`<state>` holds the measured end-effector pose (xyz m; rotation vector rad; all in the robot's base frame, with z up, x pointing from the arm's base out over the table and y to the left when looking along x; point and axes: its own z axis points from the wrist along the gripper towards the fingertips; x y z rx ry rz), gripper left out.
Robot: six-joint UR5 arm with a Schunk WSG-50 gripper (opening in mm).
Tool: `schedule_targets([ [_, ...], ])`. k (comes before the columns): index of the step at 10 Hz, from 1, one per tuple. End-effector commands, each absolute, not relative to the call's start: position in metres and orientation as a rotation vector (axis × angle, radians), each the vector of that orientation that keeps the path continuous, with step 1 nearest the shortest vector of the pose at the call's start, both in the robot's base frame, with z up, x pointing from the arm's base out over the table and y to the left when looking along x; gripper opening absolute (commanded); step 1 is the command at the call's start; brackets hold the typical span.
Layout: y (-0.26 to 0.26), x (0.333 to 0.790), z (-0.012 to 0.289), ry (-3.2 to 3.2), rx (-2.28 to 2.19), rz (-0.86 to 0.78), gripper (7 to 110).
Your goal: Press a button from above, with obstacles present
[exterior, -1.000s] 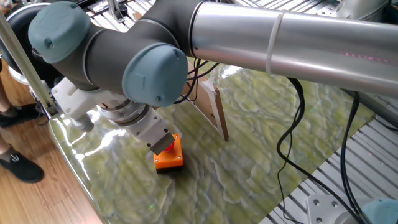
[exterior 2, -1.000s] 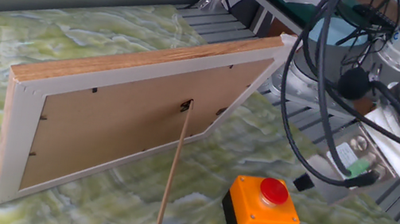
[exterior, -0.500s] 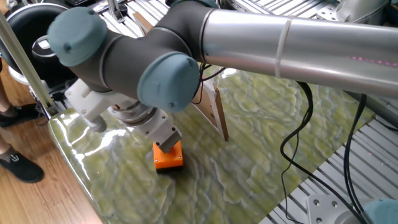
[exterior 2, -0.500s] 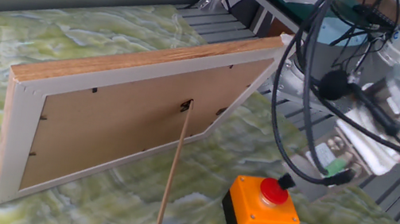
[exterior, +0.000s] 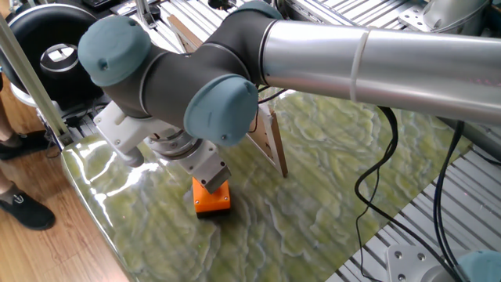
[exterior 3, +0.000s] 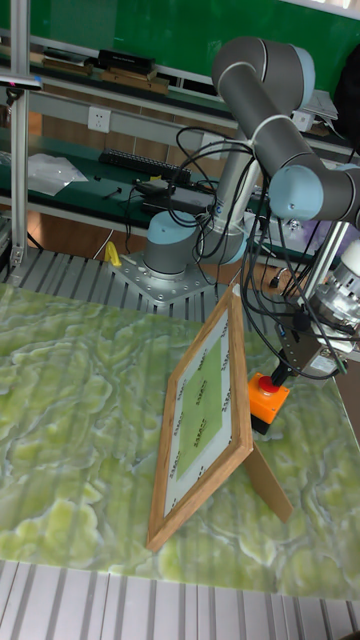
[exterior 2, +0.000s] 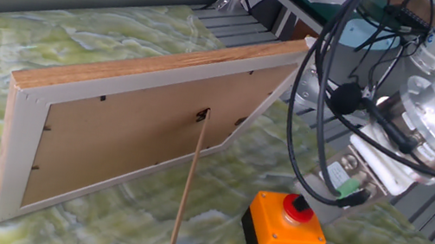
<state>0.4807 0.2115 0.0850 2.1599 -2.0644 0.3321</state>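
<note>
The button (exterior 2: 298, 208) is a red dome on an orange box (exterior 2: 286, 231) with a black base, standing on the green marbled table. My gripper (exterior 2: 308, 199) comes down on it from the right, and its dark tip seems to touch the dome's top. Whether the fingers are open or shut does not show. In one fixed view the wrist hides the dome, leaving only the orange box (exterior: 211, 200) below the gripper (exterior: 214, 181). The tall fixed view has the gripper (exterior 3: 282, 376) over the button (exterior 3: 266, 383). The obstacles are a large upright board (exterior 2: 146, 128) and its thin strip (exterior 2: 186, 196), left of the button.
Black cables (exterior 2: 314, 93) hang from the wrist, close to the board's upper right corner. The table edge (exterior: 94, 204) runs near the button, with wood floor beyond. Ribbed metal rails (exterior 3: 120, 600) border the table. The arm's base (exterior 3: 175, 265) stands behind the board.
The gripper has moved left towards the board and down. One second ago its tip was beside the button; now it sits over the dome and covers part of it.
</note>
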Motion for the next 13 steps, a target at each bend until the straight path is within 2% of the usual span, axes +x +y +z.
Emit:
schedule_targets([
  [1,0.214,0.478,0.078,-2.074,2.163,0.293,7],
  [13,0.212,0.462,0.070,-2.097,2.112,0.283,7],
])
